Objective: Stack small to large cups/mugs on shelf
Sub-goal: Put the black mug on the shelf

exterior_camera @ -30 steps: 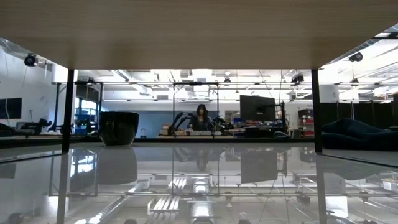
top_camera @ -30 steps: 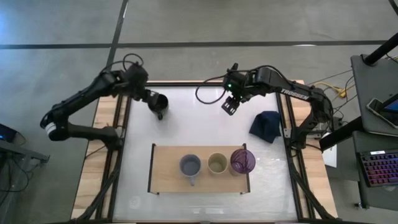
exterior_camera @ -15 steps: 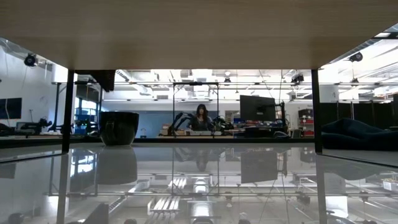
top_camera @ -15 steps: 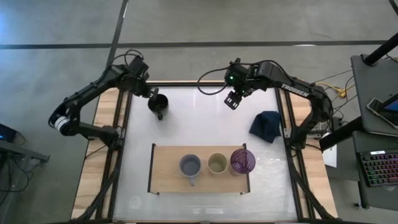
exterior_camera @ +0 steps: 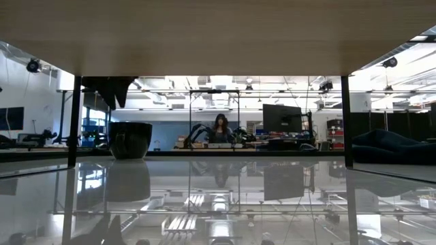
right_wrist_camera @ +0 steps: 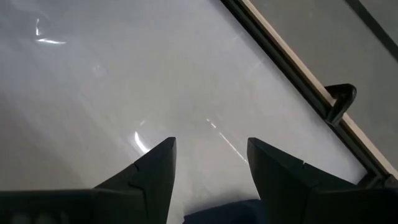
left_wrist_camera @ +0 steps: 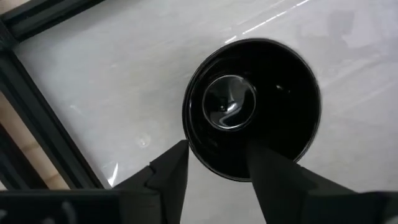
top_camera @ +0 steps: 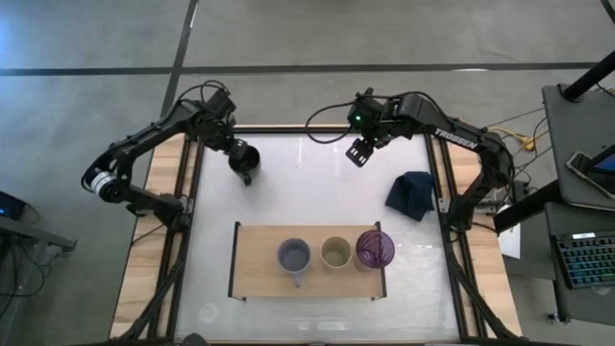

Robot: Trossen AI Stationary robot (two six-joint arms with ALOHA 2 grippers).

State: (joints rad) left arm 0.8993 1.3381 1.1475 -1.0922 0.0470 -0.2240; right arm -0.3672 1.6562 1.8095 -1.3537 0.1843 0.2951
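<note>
The left end effector [left_wrist_camera: 214, 165] hangs over the black mug [top_camera: 243, 160], fingers spread apart at its rim and not closed on it, so nothing is gripped yet; the mug stands upright on the white table [top_camera: 307, 192] near the far left corner. Nearer the camera, the shelf [top_camera: 255, 274] already carries the grey-lavender mug [top_camera: 293, 257], the pale cream-olive cup [top_camera: 335, 252] and the translucent purple cup [top_camera: 374, 248] in a row. I judge three placed, one left. The right end effector [top_camera: 357, 154] waits open and empty above the far table, near the dark blue cloth [top_camera: 410, 192].
</note>
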